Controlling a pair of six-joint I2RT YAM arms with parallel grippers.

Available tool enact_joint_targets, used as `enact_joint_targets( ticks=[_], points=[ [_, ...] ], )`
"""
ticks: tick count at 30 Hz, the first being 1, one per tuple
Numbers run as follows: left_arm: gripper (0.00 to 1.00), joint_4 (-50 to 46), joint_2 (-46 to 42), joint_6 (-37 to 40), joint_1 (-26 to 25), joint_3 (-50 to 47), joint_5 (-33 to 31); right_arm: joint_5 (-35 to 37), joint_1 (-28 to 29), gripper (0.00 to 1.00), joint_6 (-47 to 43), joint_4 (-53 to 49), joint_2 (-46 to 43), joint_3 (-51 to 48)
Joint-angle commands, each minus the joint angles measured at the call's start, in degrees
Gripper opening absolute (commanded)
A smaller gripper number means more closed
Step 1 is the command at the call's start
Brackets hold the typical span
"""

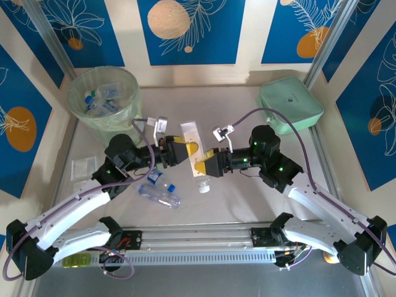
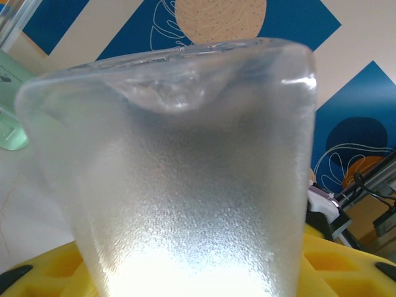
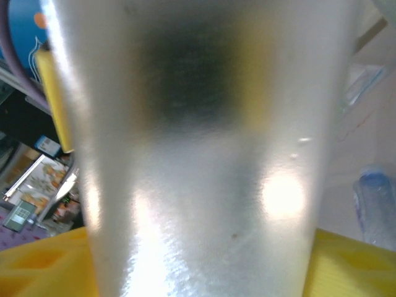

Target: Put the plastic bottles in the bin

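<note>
Plastic bottles (image 1: 102, 99), clear ones with blue labels and caps, lie heaped inside the bin (image 1: 117, 122), which stands at the far left corner of the table (image 1: 247, 198). One more clear bottle with a blue label (image 1: 159, 189) lies on its side on the table, near the left arm and well apart from the bin.

At mid-table we see both arms meeting over a frosted bottle (image 1: 192, 139). The left gripper (image 1: 180, 148) reaches it from the left and the right gripper (image 1: 201, 164) from the right, a little nearer to us. In the left wrist view the frosted bottle (image 2: 185, 185) rises between the yellow fingers (image 2: 346, 263). In the right wrist view it (image 3: 204, 154) stands between that gripper's yellow fingers (image 3: 43, 260) as well. The left gripper's fingers press the bottle, but we cannot tell whether the right gripper's fingers press it or stand just off it.

Just below the right gripper a small white round piece (image 1: 204, 185), perhaps a cap, sits on the end of the frosted bottle. A mint-green case (image 1: 291, 105) lies at the far right corner.
</note>
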Motion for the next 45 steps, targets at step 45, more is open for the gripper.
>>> enact_joint_targets(
  ticks=[45],
  points=[
    [0.22,-56.06,28.81,-20.93,51.28,43.09,-29.03,24.82,-8.56,0.99,-13.69,-23.78,-0.67,3.99]
  ],
)
